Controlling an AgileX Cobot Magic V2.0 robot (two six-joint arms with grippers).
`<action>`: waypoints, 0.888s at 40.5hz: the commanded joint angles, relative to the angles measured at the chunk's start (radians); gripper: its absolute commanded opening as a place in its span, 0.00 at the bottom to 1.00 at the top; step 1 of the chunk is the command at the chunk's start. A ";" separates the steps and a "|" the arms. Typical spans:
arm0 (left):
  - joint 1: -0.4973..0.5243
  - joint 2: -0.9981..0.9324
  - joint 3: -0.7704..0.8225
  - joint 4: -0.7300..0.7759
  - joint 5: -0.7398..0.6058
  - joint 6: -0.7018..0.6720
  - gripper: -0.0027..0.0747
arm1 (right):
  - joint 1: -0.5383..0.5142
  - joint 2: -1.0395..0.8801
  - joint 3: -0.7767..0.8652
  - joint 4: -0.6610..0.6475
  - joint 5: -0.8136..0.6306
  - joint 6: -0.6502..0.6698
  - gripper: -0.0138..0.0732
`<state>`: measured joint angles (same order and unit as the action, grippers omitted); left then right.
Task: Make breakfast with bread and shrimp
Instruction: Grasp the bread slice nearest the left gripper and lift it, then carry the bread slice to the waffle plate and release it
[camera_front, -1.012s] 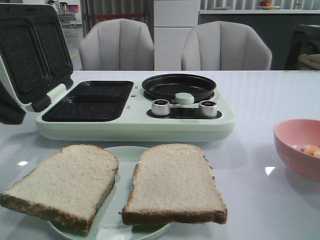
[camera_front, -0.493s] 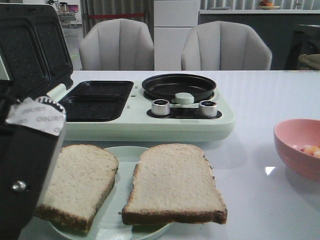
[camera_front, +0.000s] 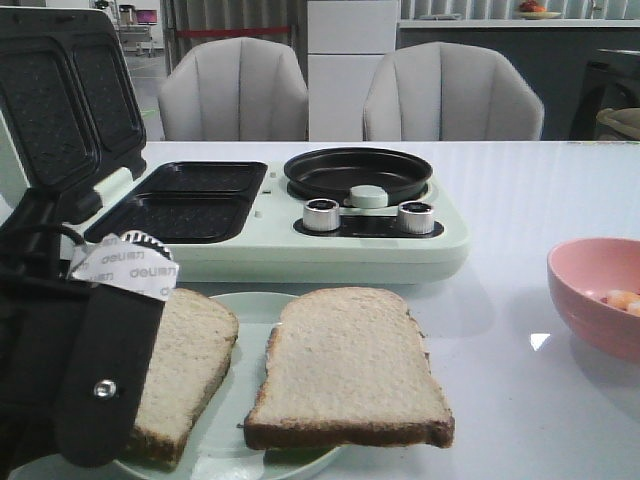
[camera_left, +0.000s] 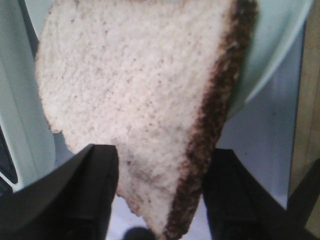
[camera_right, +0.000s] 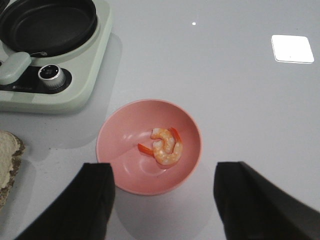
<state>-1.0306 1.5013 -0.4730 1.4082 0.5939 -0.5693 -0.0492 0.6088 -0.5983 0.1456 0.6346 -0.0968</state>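
- Left pincer (camera_left: 159, 192) hangs over the near-left bread slice (camera_left: 140, 100), its two dark fingers (camera_left: 90, 195) spread apart on either side of the slice's narrow end; whether they touch the bread cannot be told.
- Right pincer (camera_right: 165, 200) is apart too, holding nothing, above the pink bowl (camera_right: 122, 150).
- Bread: two slices lie side by side on a pale green plate (camera_front: 250, 305) at the near edge of the worktop (camera_front: 520, 200); the left slice (camera_front: 190, 350) is partly hidden in the front view by the left arm (camera_front: 70, 370), the right slice (camera_front: 345, 365) lies in full view.
- Shrimp (camera_right: 165, 146): curled, orange and white, in the bottom of the pink bowl, which stands on the worktop to the right of the plate.
- Behind the plate sits a pale green breakfast maker (camera_front: 300, 255), lid (camera_front: 60, 100) raised at its left, two dark square trays (camera_front: 185, 200) beside a round black pan (camera_front: 358, 172), with two silver knobs (camera_front: 321, 215) in front.
- Two grey chairs (camera_front: 235, 90) stand beyond the worktop.
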 joint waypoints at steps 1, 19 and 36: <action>0.002 -0.022 -0.023 0.024 0.051 -0.016 0.45 | 0.002 0.007 -0.033 0.002 -0.071 -0.009 0.78; -0.110 -0.224 -0.025 0.050 0.276 -0.018 0.16 | 0.002 0.007 -0.033 0.002 -0.070 -0.009 0.78; -0.090 -0.479 -0.041 0.298 0.301 -0.049 0.16 | 0.002 0.007 -0.033 0.002 -0.070 -0.009 0.78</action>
<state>-1.1361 1.0407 -0.4736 1.6376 0.8870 -0.5802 -0.0492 0.6088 -0.5983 0.1449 0.6346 -0.0968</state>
